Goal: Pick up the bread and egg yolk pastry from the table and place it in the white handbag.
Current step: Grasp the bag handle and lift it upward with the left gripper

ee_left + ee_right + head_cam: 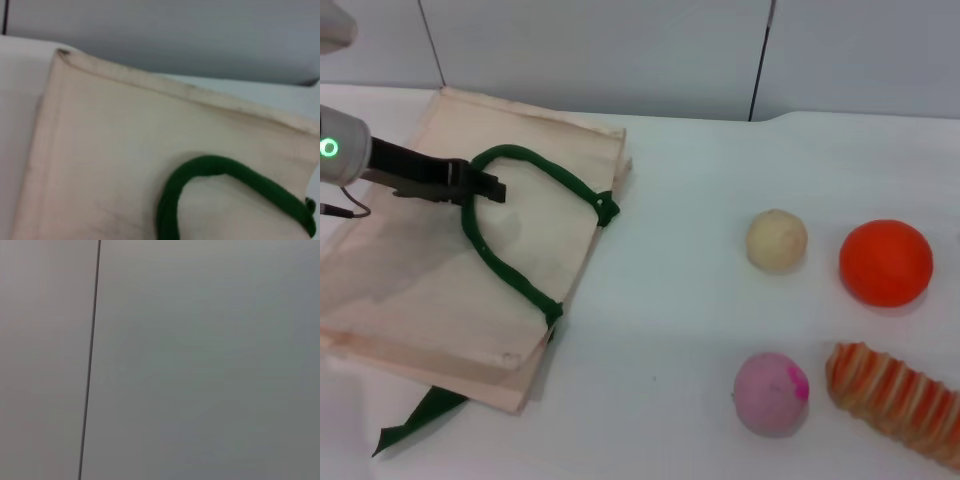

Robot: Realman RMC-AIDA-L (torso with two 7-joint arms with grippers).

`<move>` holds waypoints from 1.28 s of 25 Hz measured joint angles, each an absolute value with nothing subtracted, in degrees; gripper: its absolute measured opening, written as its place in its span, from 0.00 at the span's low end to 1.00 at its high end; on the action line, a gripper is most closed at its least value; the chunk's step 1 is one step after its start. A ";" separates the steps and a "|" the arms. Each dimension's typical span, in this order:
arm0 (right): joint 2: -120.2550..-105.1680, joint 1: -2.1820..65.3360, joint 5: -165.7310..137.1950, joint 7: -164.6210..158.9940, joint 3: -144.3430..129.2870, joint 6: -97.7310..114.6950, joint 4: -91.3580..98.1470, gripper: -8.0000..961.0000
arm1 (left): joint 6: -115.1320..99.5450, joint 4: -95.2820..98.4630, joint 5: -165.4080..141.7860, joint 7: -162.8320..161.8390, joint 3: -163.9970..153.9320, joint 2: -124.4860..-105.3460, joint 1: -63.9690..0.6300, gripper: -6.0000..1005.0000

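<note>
The white handbag (430, 270) lies flat on the table's left side, and its dark green handle (535, 170) loops across the cloth. My left gripper (488, 188) reaches in from the left and sits at the left bend of that handle. The left wrist view shows the handbag (110, 150) and the handle (220, 172) from close above. The egg yolk pastry (777, 240), a pale beige ball, rests right of centre. The bread (900, 398), a striped ridged loaf, lies at the front right and is cut off by the frame edge. My right gripper is out of view.
An orange sphere (886, 261) sits right of the pastry. A pink ball with a magenta spot (771, 392) sits left of the bread. A green strap (418, 417) trails from the bag's front edge. The right wrist view shows only a grey wall (200, 360).
</note>
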State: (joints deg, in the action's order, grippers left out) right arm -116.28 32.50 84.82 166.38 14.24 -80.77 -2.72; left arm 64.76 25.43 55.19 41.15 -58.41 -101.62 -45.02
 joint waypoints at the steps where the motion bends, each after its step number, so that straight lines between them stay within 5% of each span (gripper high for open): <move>1: -116.28 32.55 84.81 166.38 14.24 -80.77 -2.75 0.75 | 64.65 24.85 54.70 41.12 -58.41 -101.63 -45.47 0.61; 21: -116.28 32.33 84.73 166.37 14.24 -80.43 -2.72 0.75 | 68.73 32.78 50.61 37.77 -50.98 -102.23 -42.05 0.61; 32: -116.28 32.57 84.76 166.38 14.24 -80.57 -2.95 0.75 | 64.75 28.38 41.40 35.37 -50.88 -103.17 -45.68 0.61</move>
State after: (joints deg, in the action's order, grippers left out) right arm -116.28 32.57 84.76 166.38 14.24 -80.57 -2.95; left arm 64.75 28.38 41.40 35.37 -50.88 -103.17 -45.68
